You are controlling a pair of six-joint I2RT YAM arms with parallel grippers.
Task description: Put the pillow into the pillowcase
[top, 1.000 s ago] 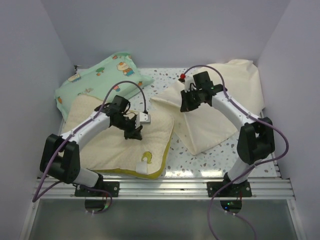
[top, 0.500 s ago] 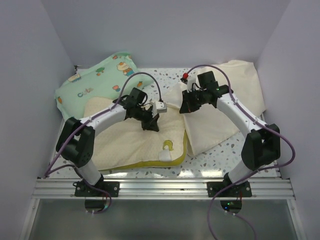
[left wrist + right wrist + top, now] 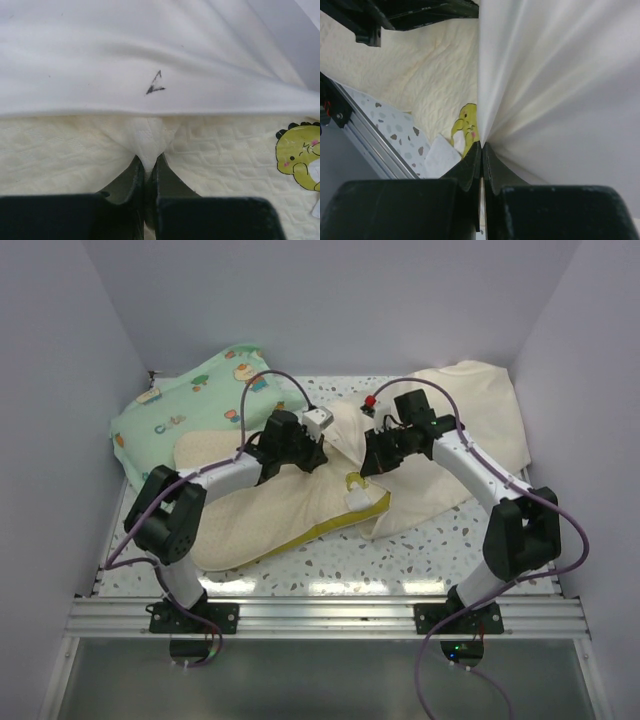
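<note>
Your left tool [image 3: 148, 169]: closed on a pinch of pillow [image 3: 220, 150]. Your right tool [image 3: 481, 150]: closed on the pillowcase [image 3: 555, 75] edge.

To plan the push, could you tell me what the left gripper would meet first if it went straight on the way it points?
Probably the pillowcase: its edge lies right ahead of the left gripper, whose fingers are shut on a pinch of the pillow. Depth is hard to judge.

A mint-green cartoon-print pillow [image 3: 190, 405] lies at the far left corner of the speckled worktop [image 3: 420, 550], beside the left wall [image 3: 60, 390]. A metal rail [image 3: 320, 616] runs along the near edge.
</note>
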